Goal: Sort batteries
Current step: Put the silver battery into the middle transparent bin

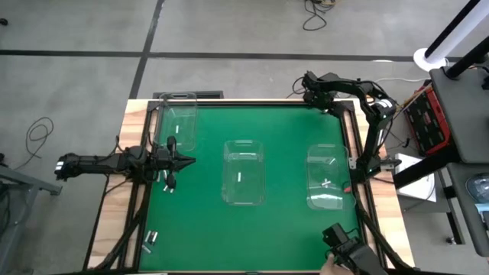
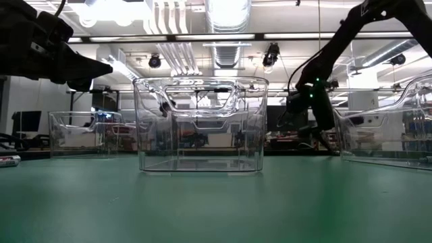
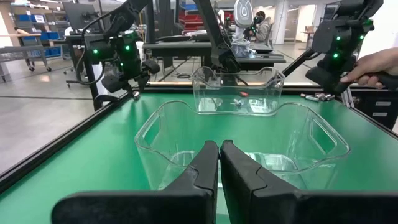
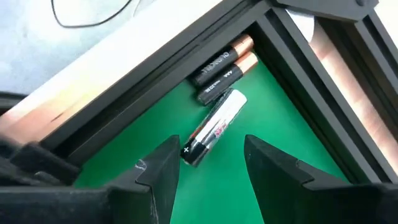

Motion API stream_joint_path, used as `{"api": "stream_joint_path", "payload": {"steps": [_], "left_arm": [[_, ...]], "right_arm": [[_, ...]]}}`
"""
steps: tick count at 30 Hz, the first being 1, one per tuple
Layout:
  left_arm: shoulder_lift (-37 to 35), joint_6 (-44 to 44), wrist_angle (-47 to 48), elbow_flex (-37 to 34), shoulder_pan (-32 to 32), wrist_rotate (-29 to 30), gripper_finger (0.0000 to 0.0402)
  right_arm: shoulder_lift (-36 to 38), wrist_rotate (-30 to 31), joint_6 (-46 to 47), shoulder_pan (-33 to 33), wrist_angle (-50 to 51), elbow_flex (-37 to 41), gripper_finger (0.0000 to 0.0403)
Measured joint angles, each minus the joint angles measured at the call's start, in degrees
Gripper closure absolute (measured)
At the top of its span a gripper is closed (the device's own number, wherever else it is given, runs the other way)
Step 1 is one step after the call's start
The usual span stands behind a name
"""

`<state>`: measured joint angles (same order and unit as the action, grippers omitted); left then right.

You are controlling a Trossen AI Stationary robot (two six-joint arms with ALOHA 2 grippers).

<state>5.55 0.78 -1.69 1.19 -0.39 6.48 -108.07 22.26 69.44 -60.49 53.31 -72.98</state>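
In the table's far right corner lie three batteries. Two black-and-copper ones point(image 4: 222, 67) rest against the black frame, and a silvery-white one point(image 4: 214, 127) lies flat on the green mat. My right gripper point(image 4: 211, 149) point(image 1: 311, 93) is open, with a finger on either side of the silvery battery's near end; no touch shows. My left gripper point(image 3: 219, 155) point(image 1: 183, 161) is shut on nothing, above the mat at the left, pointing at the middle bin point(image 1: 243, 172). More batteries point(image 1: 170, 183) lie on the mat below it, and others point(image 1: 150, 238) at the near left.
Three clear bins stand on the mat: far left point(image 1: 177, 122), middle, and right point(image 1: 330, 177), which holds batteries point(image 1: 327, 183). A black frame point(image 1: 252, 101) rims the mat. At the near right edge a person's hand point(image 3: 379, 62) holds a dark device point(image 1: 348, 248).
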Motion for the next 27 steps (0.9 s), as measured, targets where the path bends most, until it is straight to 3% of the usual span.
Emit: {"api": "stream_joint_path", "payload": {"steps": [9,21,27], "left_arm": [[0.0,0.0,0.0,0.0,0.0,0.0,0.0402],[0.0,0.0,0.0,0.0,0.0,0.0,0.0402],[0.0,0.0,0.0,0.0,0.0,0.0,0.0402]], "right_arm": [[0.4,1.4,4.0,0.6,-5.9,5.9,0.0248],[0.3,2.7,1.5,1.8,-6.1,6.0,0.0351],[2.2,3.1,2.6,4.1,-5.3,6.3,0.0351]]}}
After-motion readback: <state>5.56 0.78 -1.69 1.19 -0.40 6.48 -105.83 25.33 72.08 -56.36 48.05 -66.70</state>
